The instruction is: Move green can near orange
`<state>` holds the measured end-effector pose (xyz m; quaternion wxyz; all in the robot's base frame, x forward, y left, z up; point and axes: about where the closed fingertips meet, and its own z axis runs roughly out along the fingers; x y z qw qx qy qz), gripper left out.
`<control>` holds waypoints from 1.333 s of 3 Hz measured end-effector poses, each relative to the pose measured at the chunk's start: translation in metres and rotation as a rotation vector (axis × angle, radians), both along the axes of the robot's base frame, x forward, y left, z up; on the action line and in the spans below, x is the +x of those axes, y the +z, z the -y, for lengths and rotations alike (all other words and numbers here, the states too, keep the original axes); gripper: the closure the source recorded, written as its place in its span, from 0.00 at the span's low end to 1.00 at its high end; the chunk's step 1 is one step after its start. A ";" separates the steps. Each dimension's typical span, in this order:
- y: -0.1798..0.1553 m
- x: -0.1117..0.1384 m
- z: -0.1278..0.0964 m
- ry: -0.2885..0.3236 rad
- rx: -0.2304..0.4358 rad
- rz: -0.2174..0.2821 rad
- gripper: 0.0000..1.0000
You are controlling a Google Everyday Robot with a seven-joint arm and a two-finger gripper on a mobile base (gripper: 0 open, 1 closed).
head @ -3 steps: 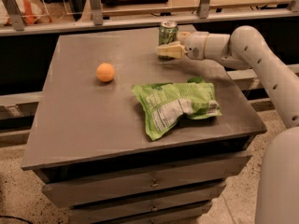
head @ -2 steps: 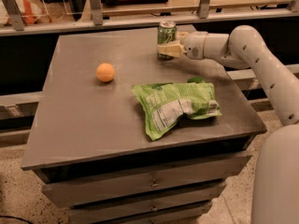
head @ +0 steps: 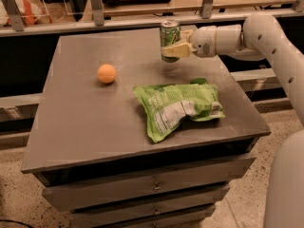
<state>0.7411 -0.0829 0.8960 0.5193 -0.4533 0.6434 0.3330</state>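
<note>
The green can (head: 169,36) is upright with a silver top, at the back right of the grey cabinet top (head: 95,118). My gripper (head: 175,48) comes in from the right and is shut on the can, holding it just above the surface. The orange (head: 107,73) sits on the cabinet top to the left, well apart from the can.
A flat crinkled green chip bag (head: 178,106) lies in front of the can, toward the right front. A railing with posts (head: 96,6) runs along the back edge. Drawers (head: 152,186) are below the top.
The can has been lifted slightly off the surface and has hardly shifted sideways. The orange and chip bag have not moved.
</note>
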 end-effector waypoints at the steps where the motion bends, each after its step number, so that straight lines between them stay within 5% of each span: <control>1: 0.005 -0.044 -0.016 0.164 -0.003 -0.012 1.00; 2: 0.004 -0.077 -0.034 0.300 0.004 -0.017 1.00; 3: 0.007 -0.094 -0.050 0.359 0.004 -0.005 1.00; 4: 0.010 -0.099 -0.067 0.354 0.010 0.013 1.00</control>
